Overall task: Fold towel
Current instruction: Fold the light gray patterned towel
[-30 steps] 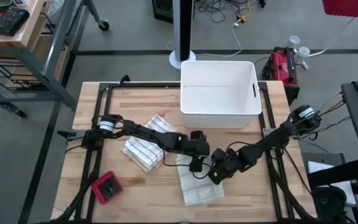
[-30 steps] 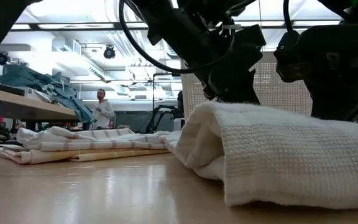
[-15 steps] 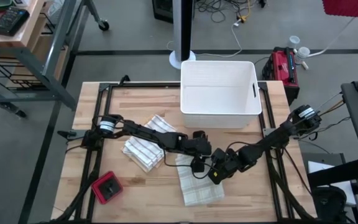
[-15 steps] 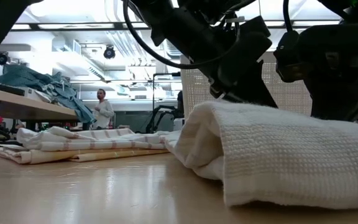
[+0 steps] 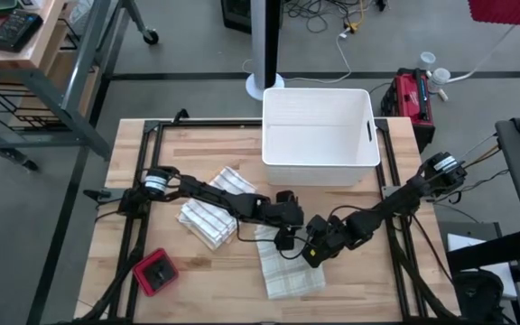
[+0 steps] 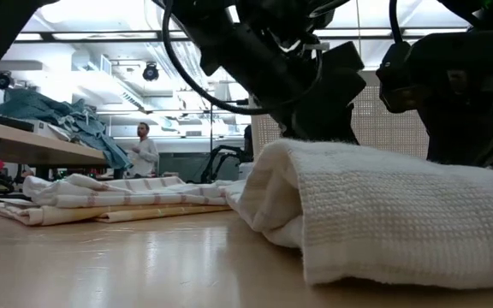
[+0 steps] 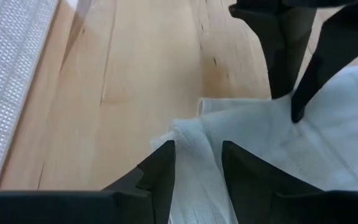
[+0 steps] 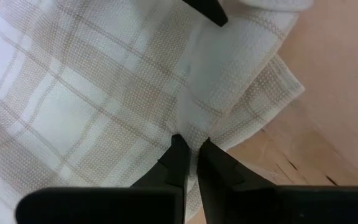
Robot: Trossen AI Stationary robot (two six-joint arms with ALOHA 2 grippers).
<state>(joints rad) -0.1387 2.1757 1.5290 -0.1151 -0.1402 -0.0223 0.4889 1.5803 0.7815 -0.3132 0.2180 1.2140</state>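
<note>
Cloth this soft is sagging wherever unsupported, so I am pinching the towel [image 5: 289, 262] at its corner fold with my right gripper [image 8: 190, 154] clamped on it, while my left gripper [image 7: 197, 163] is straddling the neighbouring edge, fingers apart.

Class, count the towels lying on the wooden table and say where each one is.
3. A plaid towel lies at the table's front middle, under both grippers; a folded striped towel lies to its left, on top of a folded yellowish one. None seems hidden.

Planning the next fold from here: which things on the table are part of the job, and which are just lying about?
In the job:
- towel, under both grippers
- left gripper, fingers astride a towel corner
- right gripper, shut on the towel

Lying about:
- two other towels, folded and stacked to the left
- white bin
- red block
</note>
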